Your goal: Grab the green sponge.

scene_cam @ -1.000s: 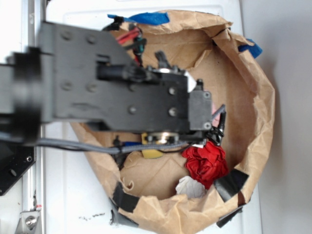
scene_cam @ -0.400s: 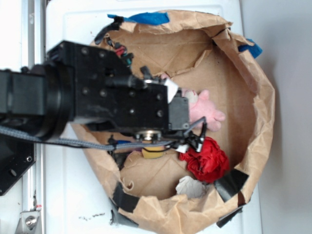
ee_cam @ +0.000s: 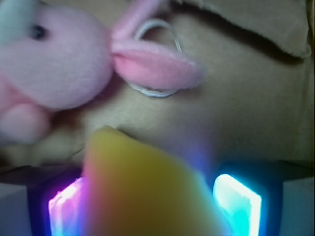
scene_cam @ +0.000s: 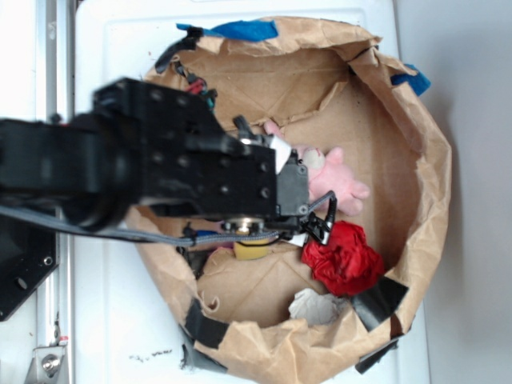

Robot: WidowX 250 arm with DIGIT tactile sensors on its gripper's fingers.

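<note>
From your wrist view, the green sponge [ee_cam: 142, 189], which looked yellow, sat squarely between the two lit fingers [ee_cam: 236, 201] of the gripper [ee_cam: 152, 206], filling the gap; it appeared to be clamped on the foam, though the blur hid the contact itself. In the overhead view you had only a small yellow patch of it [scene_cam: 252, 250] peeking out under the arm's near edge, left of the red cloth ball [scene_cam: 344, 258]. The gripper [scene_cam: 276, 240] itself was mostly hidden there beneath the black wrist.

The pink plush bunny [scene_cam: 340, 180] lay in the middle of the brown paper bag [scene_cam: 416, 136], just right of the wrist and just beyond the ball. Up close, your camera showed its head [ee_cam: 54, 64] at far left, an ear stretching right over a thin white loop [ee_cam: 155, 59]. A crumpled white scrap [scene_cam: 314, 306] rested near the bag's near rim, touching the ball. Blue tape [scene_cam: 240, 30] marked the far rim.
</note>
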